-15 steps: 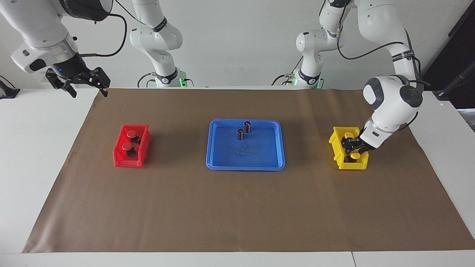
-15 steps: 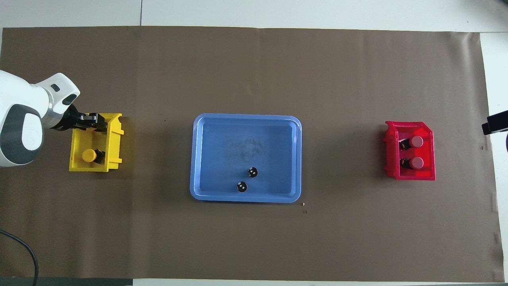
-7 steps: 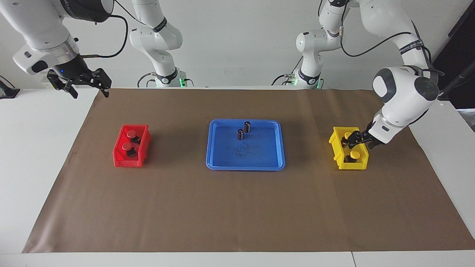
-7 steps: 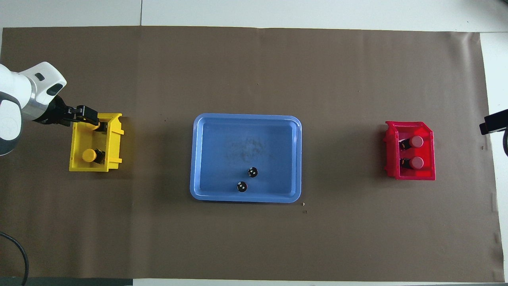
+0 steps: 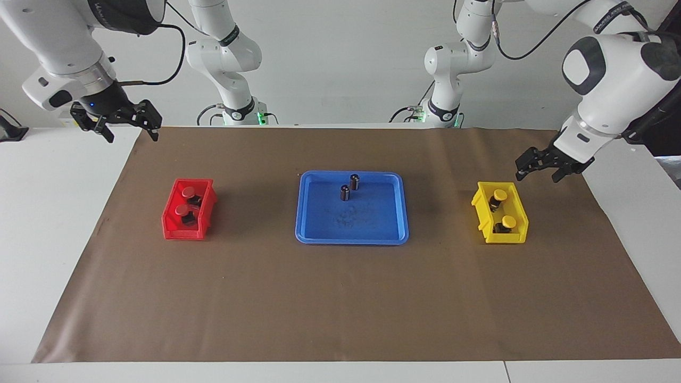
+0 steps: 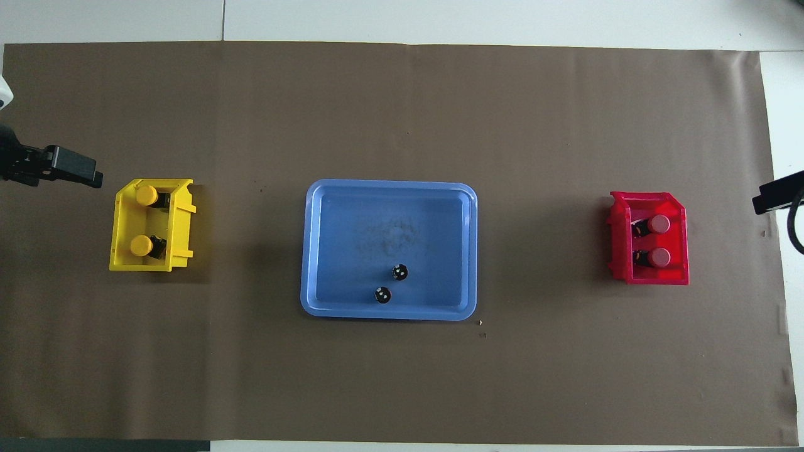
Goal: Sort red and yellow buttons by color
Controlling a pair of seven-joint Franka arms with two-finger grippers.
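Two yellow buttons (image 5: 499, 194) (image 5: 509, 221) lie in the yellow bin (image 5: 505, 237) at the left arm's end of the table; they also show in the overhead view (image 6: 146, 194) (image 6: 141, 245). Two red buttons (image 5: 188, 191) (image 5: 182, 210) lie in the red bin (image 5: 183, 232) at the right arm's end, also seen from overhead (image 6: 659, 223) (image 6: 659, 256). My left gripper (image 5: 537, 175) is open and empty, raised over the brown paper beside the yellow bin. My right gripper (image 5: 132, 135) is open and empty, waiting raised over the paper's corner.
A blue tray (image 5: 367, 223) sits mid-table between the bins. Two small dark cylinders with silvery tops (image 5: 354, 181) (image 5: 345, 192) stand in it, on the side nearer the robots. Brown paper (image 5: 340, 298) covers the table.
My left gripper has let go of a yellow button in the yellow bin, risen out of it and drawn back toward the left arm's end. The right gripper has barely moved.
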